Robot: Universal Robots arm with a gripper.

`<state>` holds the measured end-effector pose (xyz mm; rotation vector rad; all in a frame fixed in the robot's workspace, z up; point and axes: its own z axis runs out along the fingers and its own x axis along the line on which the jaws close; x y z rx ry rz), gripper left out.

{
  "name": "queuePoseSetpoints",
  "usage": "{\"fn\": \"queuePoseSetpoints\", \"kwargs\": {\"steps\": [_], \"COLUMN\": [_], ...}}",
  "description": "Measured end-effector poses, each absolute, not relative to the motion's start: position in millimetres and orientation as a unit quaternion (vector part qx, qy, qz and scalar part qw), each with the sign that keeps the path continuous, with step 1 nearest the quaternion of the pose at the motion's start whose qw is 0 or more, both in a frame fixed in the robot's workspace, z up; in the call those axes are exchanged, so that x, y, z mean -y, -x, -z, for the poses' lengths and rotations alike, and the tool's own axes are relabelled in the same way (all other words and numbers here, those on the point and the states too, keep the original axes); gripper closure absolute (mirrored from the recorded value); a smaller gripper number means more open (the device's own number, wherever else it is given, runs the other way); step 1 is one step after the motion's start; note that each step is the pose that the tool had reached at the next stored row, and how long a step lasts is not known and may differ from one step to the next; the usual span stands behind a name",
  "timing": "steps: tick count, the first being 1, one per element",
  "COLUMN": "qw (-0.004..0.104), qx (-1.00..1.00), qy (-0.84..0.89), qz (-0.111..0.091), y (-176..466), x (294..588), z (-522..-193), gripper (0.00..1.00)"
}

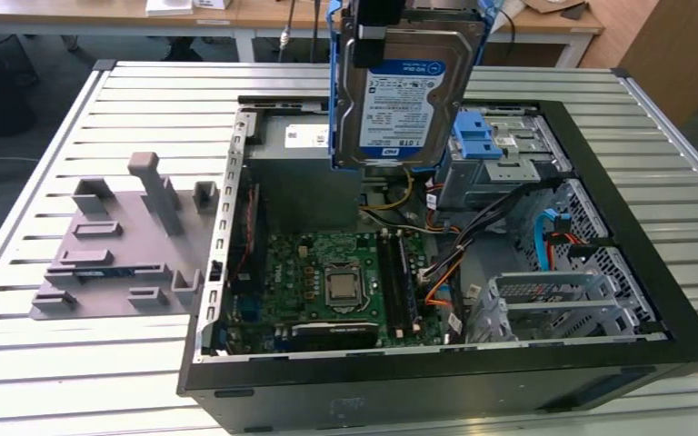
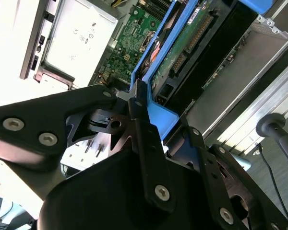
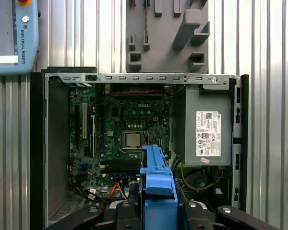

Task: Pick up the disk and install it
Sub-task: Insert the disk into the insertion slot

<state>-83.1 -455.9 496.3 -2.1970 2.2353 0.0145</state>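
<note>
Nearest me in the exterior view, the open case (image 1: 446,372) lies flat on the slatted table (image 1: 34,363) and reaches almost to its near edge, with the motherboard (image 1: 324,282) bare inside. A grey fixture (image 1: 119,245) sits on the table just beside the case, towards the exterior view's left edge. Farther in are the cage (image 1: 494,145) with its blue tabs and, next to it, the grey supply box (image 3: 206,124). The disk (image 1: 400,95) hangs in the air above that far part of the case. It is upright, label towards the camera, and clear of everything below. In the second wrist view the gripper (image 2: 146,110) is clamped on it, a black finger (image 2: 140,103) pressing against the blue rail (image 2: 156,62). I judge the disk dense and stiff, with smooth metal faces that would slip under a light pinch. Its green board is exposed on one side and knocks would hurt it. The plastic rails look the right place to hold, though they may flex a little.
</note>
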Motion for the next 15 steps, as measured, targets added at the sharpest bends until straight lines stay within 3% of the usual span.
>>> {"fn": "queuePoseSetpoints", "kwargs": {"steps": [15], "qw": [0.004], "qx": [-0.713], "qy": [0.701], "qz": [-0.005], "y": [83], "x": [473], "z": [-496], "gripper": [0.64]}}
